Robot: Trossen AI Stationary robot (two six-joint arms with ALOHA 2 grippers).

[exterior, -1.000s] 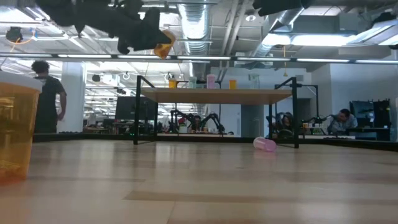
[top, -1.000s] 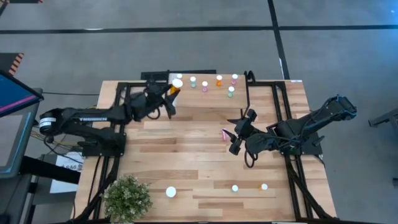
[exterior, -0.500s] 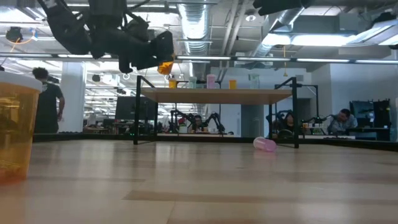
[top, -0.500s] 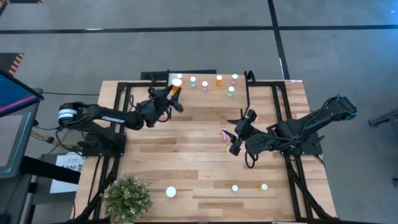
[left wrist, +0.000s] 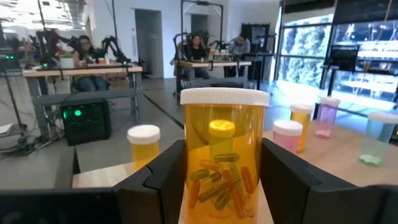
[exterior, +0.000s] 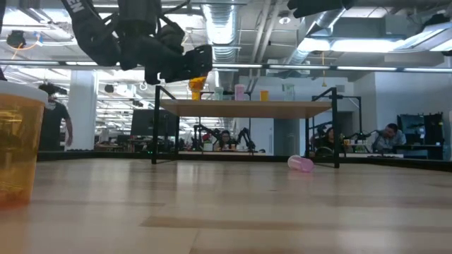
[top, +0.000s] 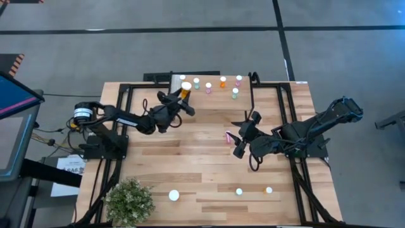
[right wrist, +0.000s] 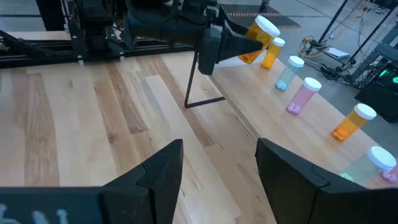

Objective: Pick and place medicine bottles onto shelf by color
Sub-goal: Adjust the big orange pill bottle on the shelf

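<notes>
My left gripper (top: 183, 99) is shut on a large orange medicine bottle (left wrist: 222, 149) with a white cap, at the left end of the shelf (top: 215, 101) at the table's far side. Several small medicine bottles stand on the shelf: orange (left wrist: 143, 144), pink (left wrist: 287, 134), green (left wrist: 375, 137). My right gripper (top: 241, 135) hangs open over the middle right of the table. A pink bottle (top: 228, 135) lies on its side there, in front of the fingertips. My left gripper pinches the large bottle's body (left wrist: 194, 167) between its two fingers (left wrist: 163, 180), one on each side, below the cap. The fingers come level from the table's near left. The bottle stands upright; the fingers hide its base, so I cannot tell whether it touches the shelf.
Near the table's front edge stand a large orange bottle (exterior: 17, 152) and two small ones (top: 239, 191) (top: 269, 189), with a potted plant (top: 130, 201) at the front left. The shelf's thin black legs (exterior: 155, 130) rise from the tabletop. People sit in the room behind.
My left gripper has gone down and toward the table's far right, up to the shelf's left end. It has tipped from slanted to level, so the large orange bottle, tilted before, now stands upright among the shelf's bottles. Its hold is unchanged.
</notes>
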